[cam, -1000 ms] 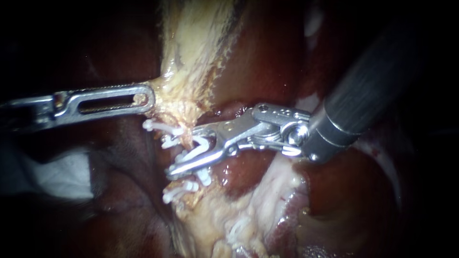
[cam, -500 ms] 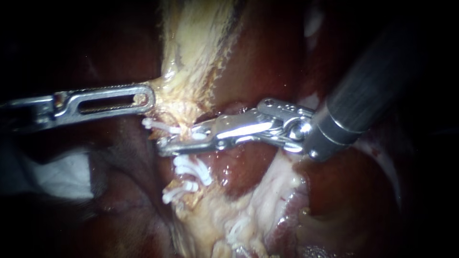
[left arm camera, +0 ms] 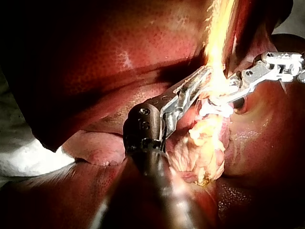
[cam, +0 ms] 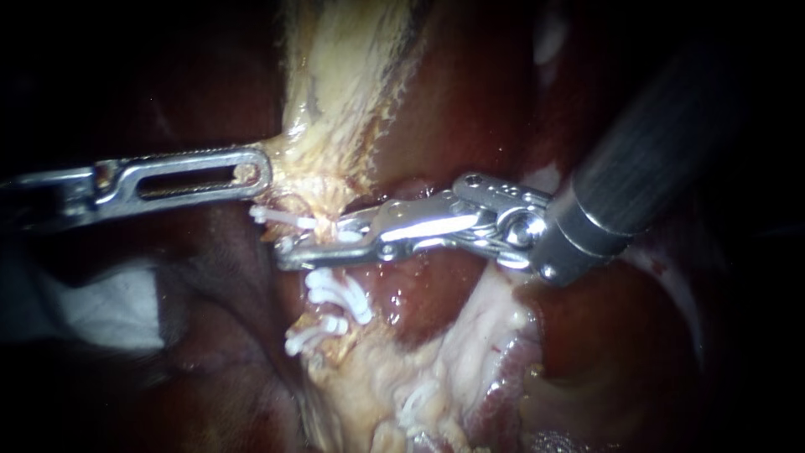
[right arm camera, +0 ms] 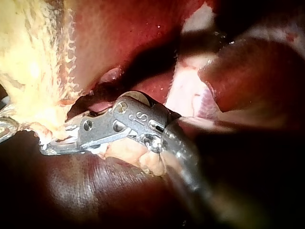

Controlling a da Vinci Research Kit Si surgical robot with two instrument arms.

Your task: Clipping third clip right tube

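Right instrument: my right instrument (cam: 293, 252), a dark shaft ending in slim, bright steel hinged jaws, reaches in nearest the camera. Its jaws lie pressed together across the strand, from both sides.
Clip in hand: a small white plastic clip (cam: 348, 237) peeps out between those jaws. They look squeezed down to lock it.
Tube: the pale, yellowish tube (cam: 329, 210) runs crosswise through the closed jaws. I cannot tell from this view whether it is the right tube.
Seated clips: other white plastic clips (cam: 340, 295) sit on the same strand just beside the jaws, on either side, so this one fills the gap between them.
Left instrument: my left instrument (cam: 256, 174), a long, slotted steel jaw pair with toothed edges, is clamped on the ragged, pale yellow band of tissue (cam: 335, 101). It probably pulls the band sideways to stretch and expose the tube.
Backdrop: the dark red, glossy liver (cam: 453, 109) lies behind everything.
Risk: letting go before the clip latches could leave it loose.
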